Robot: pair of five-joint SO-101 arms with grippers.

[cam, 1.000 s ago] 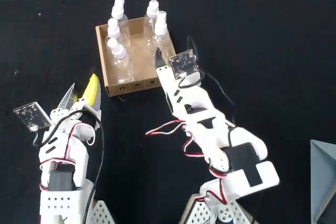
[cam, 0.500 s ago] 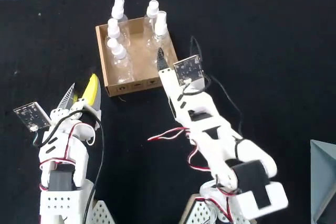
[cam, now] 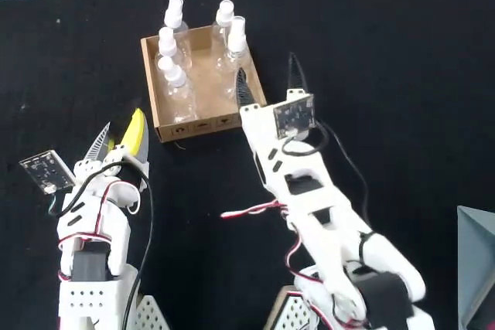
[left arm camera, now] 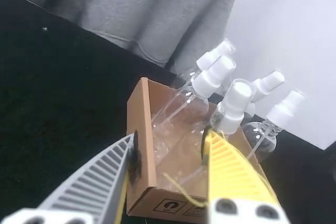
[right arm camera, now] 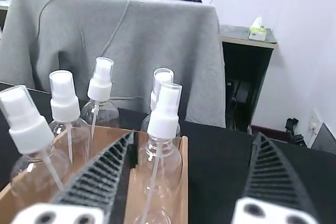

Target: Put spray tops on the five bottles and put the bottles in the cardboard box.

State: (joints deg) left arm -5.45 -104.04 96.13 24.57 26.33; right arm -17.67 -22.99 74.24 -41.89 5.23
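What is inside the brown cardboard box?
Three clear plastic bottles with white spray tops stand inside the brown cardboard box; two more bottles at its far wall have hidden bases.

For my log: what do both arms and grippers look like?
The left arm and right arm: white shells, black motors, red and black cables. The left gripper has one yellow and one grey ribbed finger; the right gripper has two black ribbed fingers.

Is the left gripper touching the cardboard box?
Apart. The high view shows a strip of black table between the left gripper and the cardboard box.
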